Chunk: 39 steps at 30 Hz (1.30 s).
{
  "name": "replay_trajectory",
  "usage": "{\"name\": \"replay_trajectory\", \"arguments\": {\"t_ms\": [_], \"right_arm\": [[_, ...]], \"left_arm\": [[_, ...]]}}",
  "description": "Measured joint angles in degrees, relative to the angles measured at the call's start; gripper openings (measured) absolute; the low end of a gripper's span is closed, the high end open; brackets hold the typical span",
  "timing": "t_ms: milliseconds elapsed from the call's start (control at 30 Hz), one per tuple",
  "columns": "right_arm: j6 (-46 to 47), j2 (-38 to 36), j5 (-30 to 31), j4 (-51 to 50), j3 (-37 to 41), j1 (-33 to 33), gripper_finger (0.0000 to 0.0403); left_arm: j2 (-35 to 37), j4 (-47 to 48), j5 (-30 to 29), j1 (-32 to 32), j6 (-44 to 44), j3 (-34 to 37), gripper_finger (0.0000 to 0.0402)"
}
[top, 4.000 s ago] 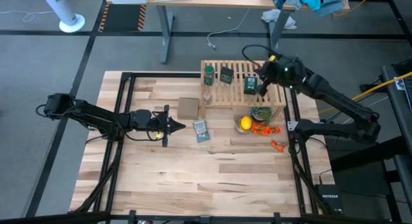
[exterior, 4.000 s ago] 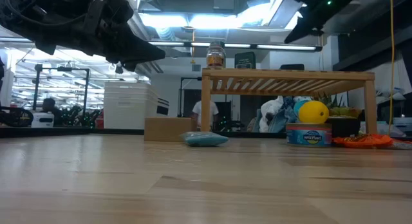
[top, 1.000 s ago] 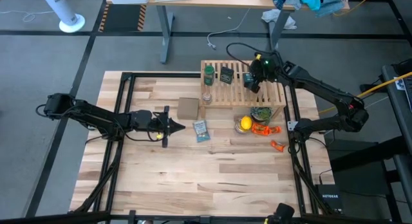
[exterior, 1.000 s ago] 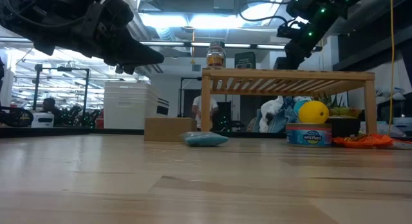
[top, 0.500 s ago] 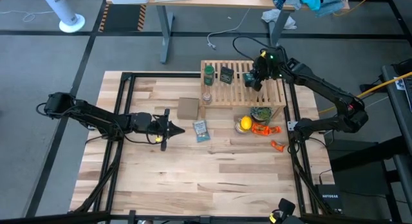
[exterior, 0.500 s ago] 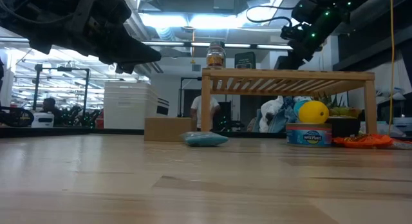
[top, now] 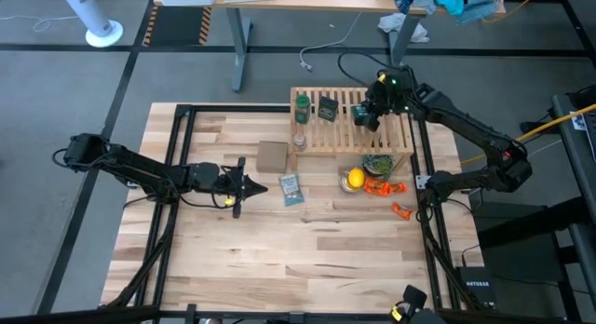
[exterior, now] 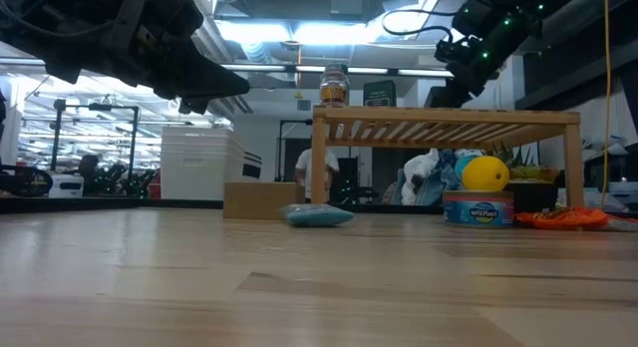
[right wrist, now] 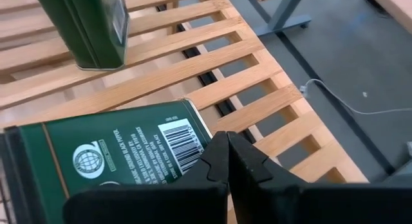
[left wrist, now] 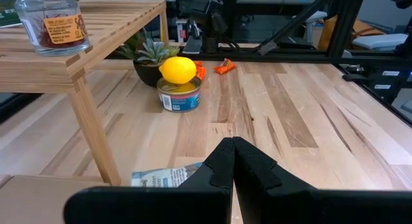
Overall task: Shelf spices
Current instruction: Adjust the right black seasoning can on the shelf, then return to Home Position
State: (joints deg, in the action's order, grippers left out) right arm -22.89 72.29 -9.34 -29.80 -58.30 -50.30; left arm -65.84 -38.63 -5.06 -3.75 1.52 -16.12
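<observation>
High view: the right gripper (top: 369, 117) has swung from the shelf's right edge toward its middle over the last few seconds and now sits over the slats of the shelf (top: 335, 130), almost unmoved in the last half second. It covers the green-labelled tin, which rests on the shelf, not held. The green bottle (top: 302, 107) and dark tin (top: 328, 107) stand on the shelf's far left; the glass jar (top: 299, 139) is at its near-left corner. The left gripper (top: 244, 184) waits over the table, left of the blue packet (top: 291, 188).

Low view: the jar (exterior: 334, 86) and a dark green tin show clearly on top of the shelf; the right gripper carries no load.

Left wrist view: its fingers (left wrist: 222, 161) meet, pinched on nothing.

Right wrist view: fingers (right wrist: 219, 161) closed together beside the green-labelled tin (right wrist: 109, 153), which is not gripped and is cut off.
</observation>
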Motion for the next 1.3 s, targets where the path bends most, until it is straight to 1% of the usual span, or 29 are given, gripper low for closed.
{"name": "replay_trajectory", "arguments": {"t_ms": [167,267,367,567,800,967,1133,1300], "right_arm": [[0.6,0.9,-7.5,0.2,0.0,-3.4,0.0002],[0.6,1.7,-10.2,0.4,0.0,-4.7,0.0002],[0.1,2.2,-11.8,0.7,0.0,-4.6,0.0002],[0.4,2.5,-14.1,4.3,0.2,-4.5,0.0002],[0.3,4.5,-12.9,3.2,0.3,-4.5,0.0002],[0.0,7.1,-13.2,4.9,0.0,-4.5,0.0002],[0.0,6.9,-12.4,6.5,0.1,-4.4,0.0002],[0.0,6.7,-8.0,7.2,0.1,-4.4,0.0002]], "left_arm": [[0.0,-0.1,0.0,0.0,0.0,0.0,0.0],[0.0,-0.2,0.0,0.0,0.0,0.0,0.0],[0.0,-0.2,0.0,0.0,0.0,0.0,0.0],[0.0,-0.2,0.0,0.0,0.0,0.0,0.0],[0.0,-0.2,0.0,0.0,0.0,0.0,0.0],[0.0,0.1,0.0,-0.1,0.1,0.0,0.0],[0.0,0.6,0.0,-0.9,0.1,0.0,0.0],[0.0,0.5,0.0,-1.8,0.0,0.0,0.0]]}}
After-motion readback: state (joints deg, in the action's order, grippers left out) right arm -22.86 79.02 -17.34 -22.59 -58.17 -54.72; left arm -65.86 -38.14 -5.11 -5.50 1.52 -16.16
